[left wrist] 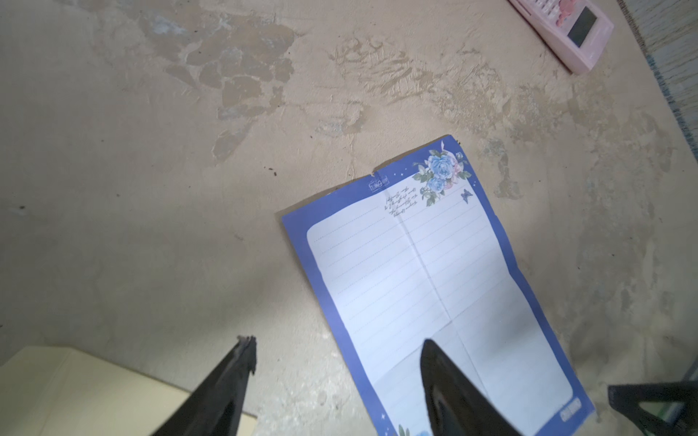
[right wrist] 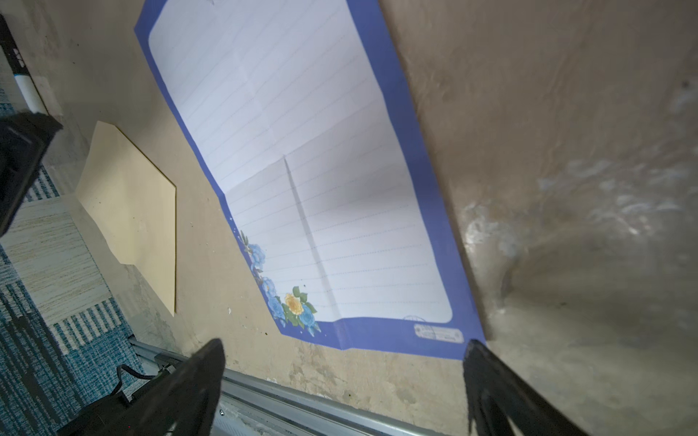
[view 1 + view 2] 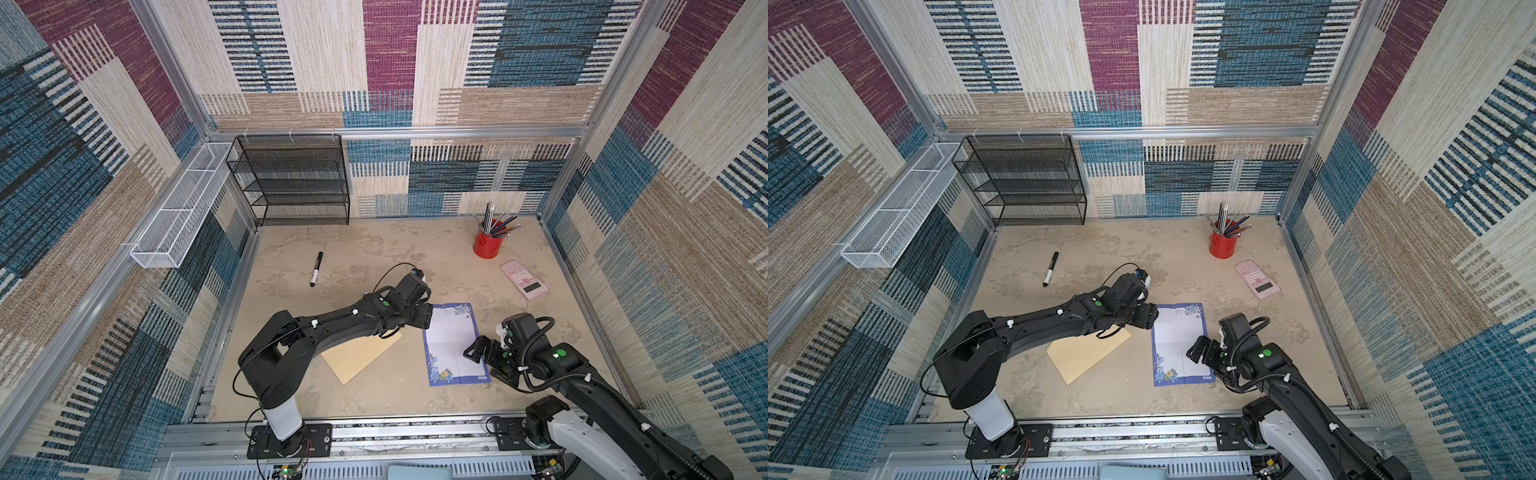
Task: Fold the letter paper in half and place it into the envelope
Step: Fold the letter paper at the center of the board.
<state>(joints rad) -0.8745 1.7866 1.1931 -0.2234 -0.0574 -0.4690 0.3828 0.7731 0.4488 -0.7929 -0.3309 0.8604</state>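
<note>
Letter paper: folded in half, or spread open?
Spread open. The letter paper lies face up on the table, its full lined area and blue border showing, crossed only by creases.

Unfolded letter paper (image 3: 1177, 332) flat on table (image 3: 1142, 249); envelope (image 3: 1088, 357) beside it, partly under left arm (image 3: 1038, 322).

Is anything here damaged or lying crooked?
The letter paper has a small nick in its far short edge, where the long crease ends. The envelope lies askew to it.
</note>
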